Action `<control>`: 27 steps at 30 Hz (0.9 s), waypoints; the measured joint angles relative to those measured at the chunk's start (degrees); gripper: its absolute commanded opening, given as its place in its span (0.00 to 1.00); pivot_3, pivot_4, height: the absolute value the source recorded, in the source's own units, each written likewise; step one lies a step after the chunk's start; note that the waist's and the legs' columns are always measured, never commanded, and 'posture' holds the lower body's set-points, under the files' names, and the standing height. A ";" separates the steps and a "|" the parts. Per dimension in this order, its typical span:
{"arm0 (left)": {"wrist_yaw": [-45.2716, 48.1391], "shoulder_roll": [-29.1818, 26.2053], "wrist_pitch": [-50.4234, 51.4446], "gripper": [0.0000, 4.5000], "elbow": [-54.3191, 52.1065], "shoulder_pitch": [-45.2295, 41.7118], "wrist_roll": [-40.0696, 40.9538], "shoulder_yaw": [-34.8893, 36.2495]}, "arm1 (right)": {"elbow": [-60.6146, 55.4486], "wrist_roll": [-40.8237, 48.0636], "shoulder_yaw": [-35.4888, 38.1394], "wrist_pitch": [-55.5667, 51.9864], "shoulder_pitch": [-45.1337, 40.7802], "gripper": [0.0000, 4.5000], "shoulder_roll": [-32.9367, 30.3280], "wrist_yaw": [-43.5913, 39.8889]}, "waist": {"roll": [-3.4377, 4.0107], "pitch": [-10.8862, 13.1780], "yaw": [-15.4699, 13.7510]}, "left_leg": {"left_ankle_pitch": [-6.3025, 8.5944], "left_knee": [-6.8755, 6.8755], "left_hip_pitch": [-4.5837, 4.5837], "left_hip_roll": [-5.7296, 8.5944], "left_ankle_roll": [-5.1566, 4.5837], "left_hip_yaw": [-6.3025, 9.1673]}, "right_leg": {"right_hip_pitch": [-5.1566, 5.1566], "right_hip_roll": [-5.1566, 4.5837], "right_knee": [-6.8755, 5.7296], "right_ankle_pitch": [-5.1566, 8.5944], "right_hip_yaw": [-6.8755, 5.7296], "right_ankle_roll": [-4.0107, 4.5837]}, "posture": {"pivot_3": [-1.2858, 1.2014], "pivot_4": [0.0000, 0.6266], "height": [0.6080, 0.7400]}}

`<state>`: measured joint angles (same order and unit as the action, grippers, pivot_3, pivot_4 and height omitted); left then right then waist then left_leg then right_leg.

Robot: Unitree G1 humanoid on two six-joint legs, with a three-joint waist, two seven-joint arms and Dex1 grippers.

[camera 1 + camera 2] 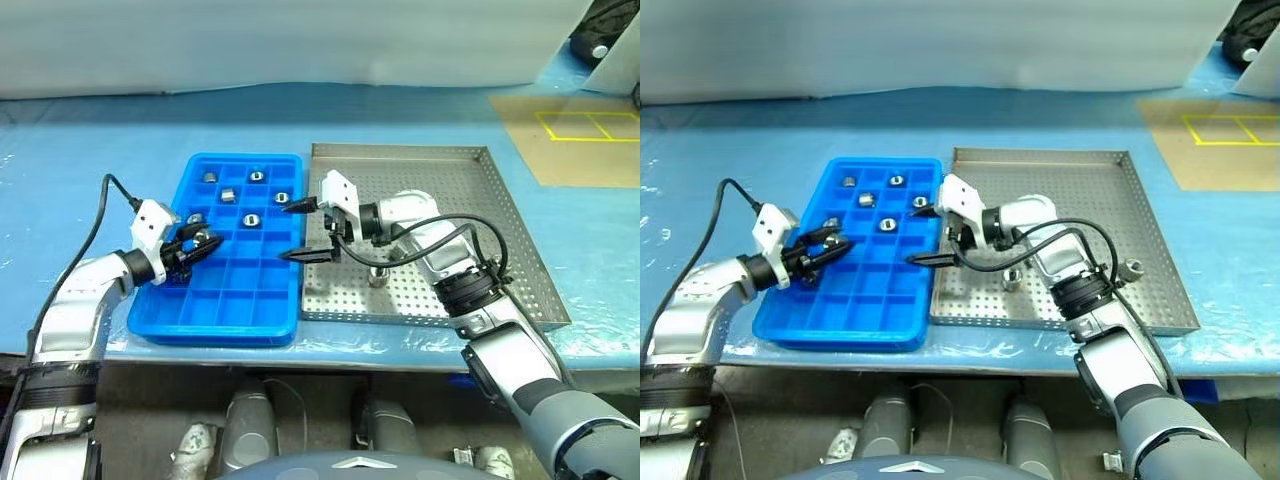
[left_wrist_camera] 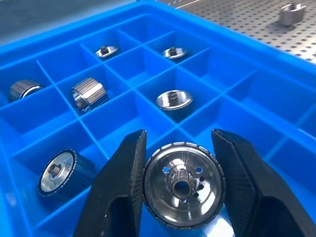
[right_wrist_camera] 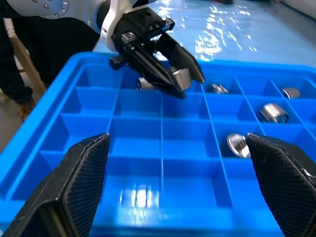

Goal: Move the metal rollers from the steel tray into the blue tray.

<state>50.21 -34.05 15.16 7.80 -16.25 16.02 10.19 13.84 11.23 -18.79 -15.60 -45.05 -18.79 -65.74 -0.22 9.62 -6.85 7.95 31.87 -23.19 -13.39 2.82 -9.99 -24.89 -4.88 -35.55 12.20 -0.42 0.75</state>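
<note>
My left gripper (image 1: 200, 243) is shut on a metal roller (image 2: 183, 183), held just above the left side of the blue tray (image 1: 240, 300); the right wrist view shows that same roller (image 3: 180, 78) between its fingers. Several more metal rollers (image 1: 251, 219) lie in the tray's far compartments. My right gripper (image 1: 286, 232) stands wide open with nothing in it, pointing left over the seam between the blue tray and the steel tray (image 1: 480, 180). One roller (image 1: 379, 276) stands on the steel tray under my right forearm, and another (image 1: 1132, 268) sits near that tray's right rim.
Both trays sit side by side on a table covered in blue plastic film (image 1: 100, 150), close to its front edge. A brown board with yellow tape lines (image 1: 580, 130) lies at the far right. A black cable (image 1: 100, 215) loops up from my left wrist.
</note>
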 measured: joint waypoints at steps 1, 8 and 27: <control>-0.01 0.00 -0.96 0.39 2.08 -0.79 -0.65 -0.76 | -0.70 -0.01 0.14 -0.26 0.48 1.00 -0.40 0.36 | 0.00 0.00 0.04 | -0.01 0.03 -0.01 -0.04 0.01 0.00 | -0.02 0.04 -0.02 0.00 0.01 0.01 | 0.55 0.24 1.00; 2.34 0.62 -5.98 0.47 8.78 -3.26 -1.25 -2.38 | -3.79 -0.01 0.26 -1.85 1.46 1.00 -1.38 2.46 | 0.00 -0.01 0.11 | -0.07 0.05 0.08 -0.25 0.13 0.00 | -0.04 0.25 -0.20 0.07 0.03 0.15 | 0.54 0.24 1.00; 6.10 9.57 -5.67 0.75 9.04 -19.68 0.70 -9.76 | -12.15 0.68 3.34 -6.96 6.20 1.00 -6.79 6.02 | -0.01 0.00 0.68 | -0.16 0.32 -0.03 -0.27 0.27 0.00 | -0.01 0.28 -0.20 -0.02 0.07 0.27 | 0.44 0.24 1.00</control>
<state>56.31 -24.48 9.49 16.84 -35.93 16.72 0.44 1.69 11.91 -15.45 -22.56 -38.85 -25.59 -59.72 -0.23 9.62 -6.17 7.79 32.20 -23.21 -13.66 3.09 -9.99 -24.90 -4.59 -35.75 12.17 -0.35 1.01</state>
